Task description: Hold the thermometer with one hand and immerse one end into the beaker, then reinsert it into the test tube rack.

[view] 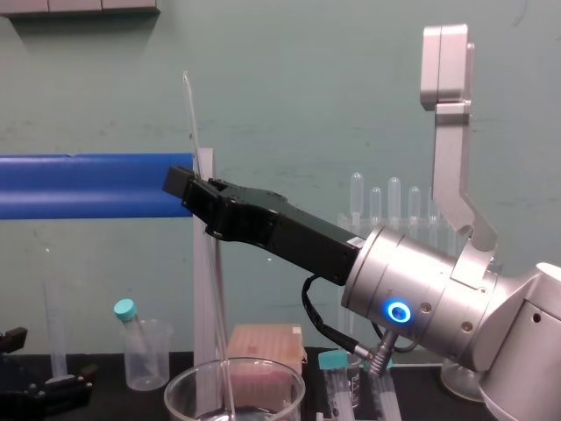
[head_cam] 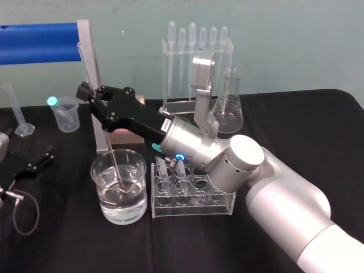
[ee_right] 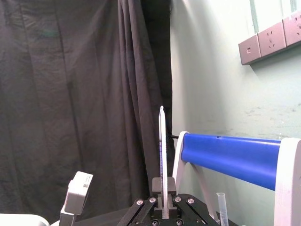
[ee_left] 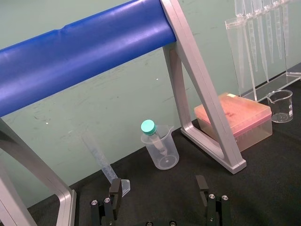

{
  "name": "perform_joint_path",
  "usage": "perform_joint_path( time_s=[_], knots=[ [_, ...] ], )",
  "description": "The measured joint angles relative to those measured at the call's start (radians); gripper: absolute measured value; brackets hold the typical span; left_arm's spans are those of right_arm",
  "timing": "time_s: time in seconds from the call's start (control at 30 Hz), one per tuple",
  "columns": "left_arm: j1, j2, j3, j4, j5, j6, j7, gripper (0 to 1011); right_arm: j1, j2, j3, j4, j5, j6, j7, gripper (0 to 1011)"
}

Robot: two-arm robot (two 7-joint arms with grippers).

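Dip stage, by the look of it. Pinching the thermometer (head_cam: 111,152) in the R gripper (head_cam: 91,95), jaws pressed onto the glass well above the beaker (head_cam: 95,170) (chest view: long stretch of rod above the jaws too). Near upright along its long axis, top leaning slightly to robot's left, lower end down inside the beaker and apparently under the water (head_cam: 122,200), near the bottom. Just beside the beaker on robot's right: test tube rack (head_cam: 227,203), w/ tubes (head_cam: 182,170) in the back row. So next, probably: straight up till the tip clears the rim, across to the right, down into a free hole. Risk of knocking glass on rim if moved sideways too early. Parked far left on the table (head_cam: 68,244) w/ jaws spread: L gripper (head_cam: 31,165), much farther from the rod than the R.
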Motion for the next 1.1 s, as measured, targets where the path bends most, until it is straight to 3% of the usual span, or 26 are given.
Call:
perform_joint_path(
  time_s=[1.1],
  knots=[
    [0.000,0.000,0.000,0.000,0.000,0.000,0.000,1008,0.000,0.000,0.000,0.000,0.000,0.000,0.000,56]
  ],
)
